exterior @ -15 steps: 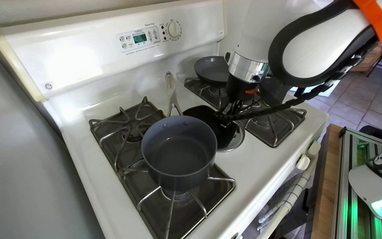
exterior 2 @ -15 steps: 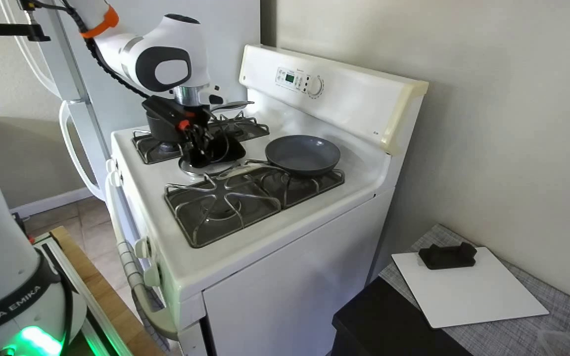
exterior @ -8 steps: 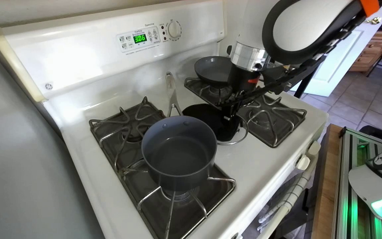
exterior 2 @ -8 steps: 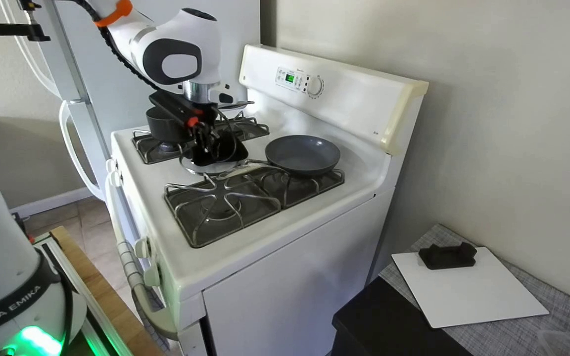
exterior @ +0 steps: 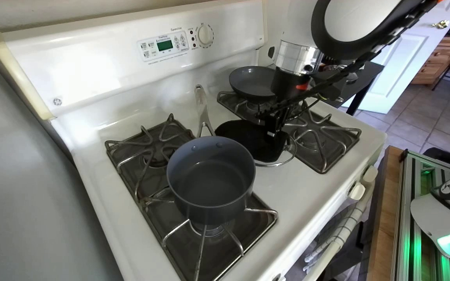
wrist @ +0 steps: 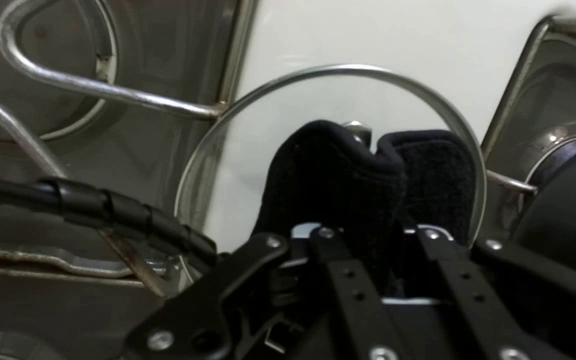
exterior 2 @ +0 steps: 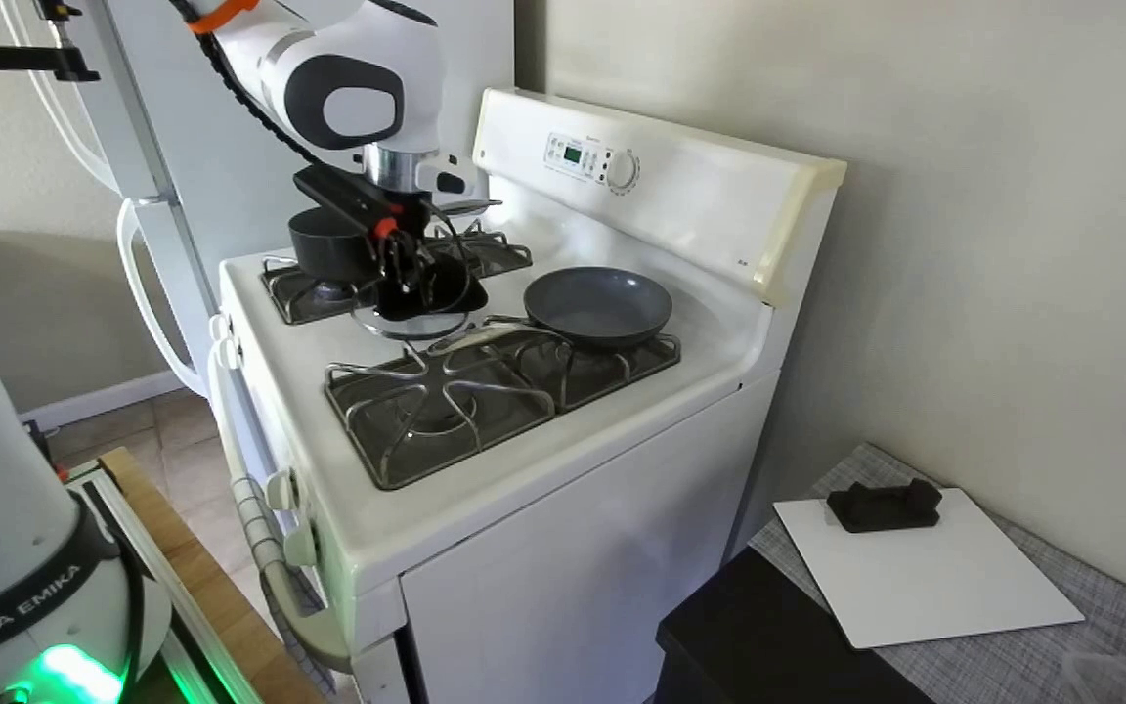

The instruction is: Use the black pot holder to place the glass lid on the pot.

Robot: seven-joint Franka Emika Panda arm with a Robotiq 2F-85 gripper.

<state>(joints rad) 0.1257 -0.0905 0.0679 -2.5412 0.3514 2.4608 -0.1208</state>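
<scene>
Wrist view: partly obstructed

The gripper (wrist: 371,230) clamps the folded black pot holder (wrist: 345,190) between its jaws and hides the six-o'clock rim of the glass lid (wrist: 260,135) beneath. The pot (wrist: 570,215), at three o'clock, is cut off.

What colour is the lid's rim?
Silver. The lid's rim shows best in the wrist view.

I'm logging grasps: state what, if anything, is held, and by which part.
The gripper holds the black pot holder by a fold set in from its visible edge. Whether the glass lid is also gripped through it cannot be told.
</scene>
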